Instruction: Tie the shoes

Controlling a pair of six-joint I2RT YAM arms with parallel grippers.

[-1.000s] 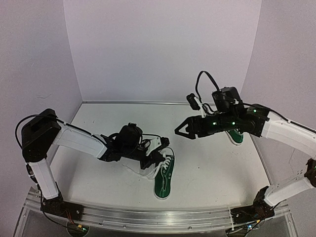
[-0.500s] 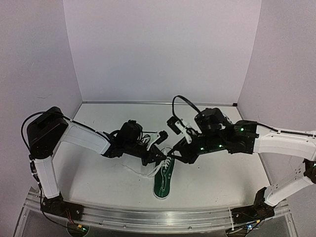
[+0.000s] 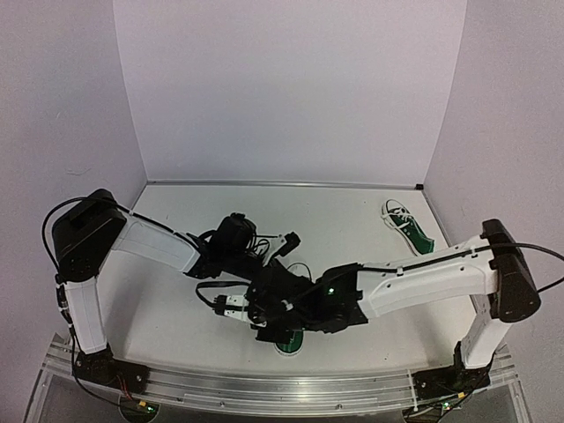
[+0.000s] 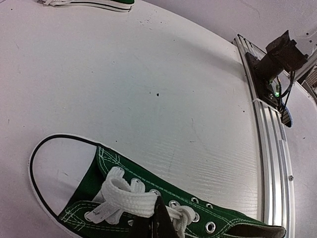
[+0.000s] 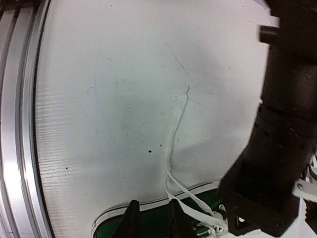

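Observation:
One green shoe (image 4: pixel 148 186) lies on the table under both grippers. In the top view only its heel (image 3: pixel 291 342) shows below the right arm. My left gripper (image 4: pixel 159 223) is shut on a white lace (image 4: pixel 126 196) over the eyelets. My right gripper (image 5: pixel 152 220) hovers low over the same shoe's white sole edge (image 5: pixel 148 208), jaws a little apart and empty. A loose lace strand (image 5: pixel 173 134) runs from the shoe across the table, just right of the fingers. The second shoe (image 3: pixel 407 227) lies at the back right, also visible in the left wrist view (image 4: pixel 89 2).
The left arm's black wrist (image 5: pixel 282 124) stands close on the right of the right gripper. The aluminium rail (image 4: pixel 272 148) runs along the table's near edge. White walls close the back and both sides.
My right arm has swung from the back right down and across to the near shoe, uncovering the second shoe. My left gripper has stayed at the laces.

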